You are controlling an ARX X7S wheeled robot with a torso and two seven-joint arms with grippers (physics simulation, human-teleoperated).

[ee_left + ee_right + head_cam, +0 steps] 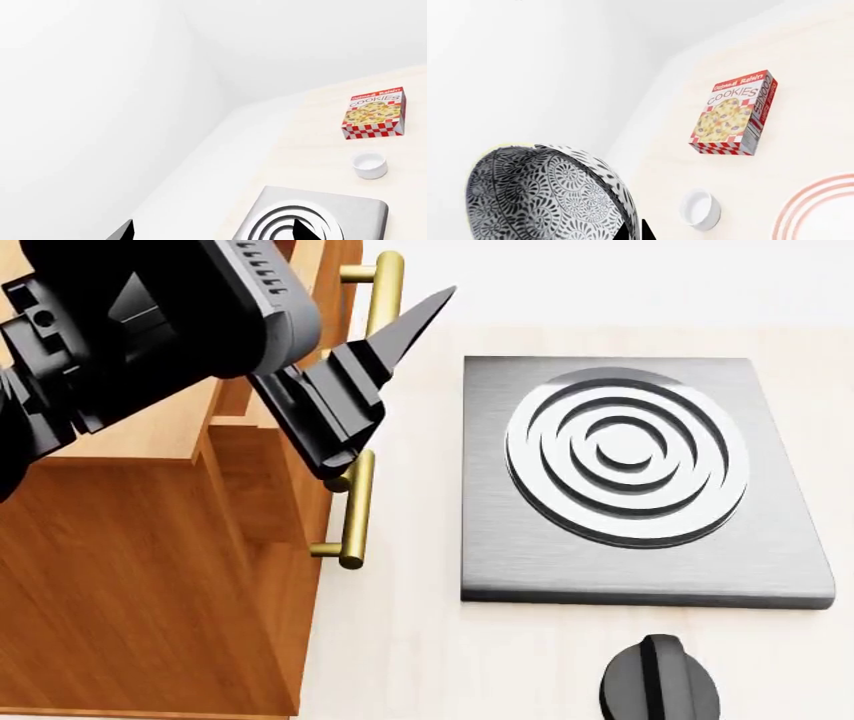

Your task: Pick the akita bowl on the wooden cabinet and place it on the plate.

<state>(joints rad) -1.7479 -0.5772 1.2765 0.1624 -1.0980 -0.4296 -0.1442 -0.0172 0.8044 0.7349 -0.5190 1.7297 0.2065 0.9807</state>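
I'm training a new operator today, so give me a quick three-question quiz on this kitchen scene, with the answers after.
1. True or false: the cookies box lies on the stove slab.
2. The right pincer holds: A the akita bowl, B a kettle, C nothing.
3. Fill in: the brass handles belong to the wooden ____.
Key: 1 false; 2 A; 3 cabinet.

We note plain white walls (pixel 100 100) meeting at a corner behind the pale wood table (pixel 313 150); lighting is even.
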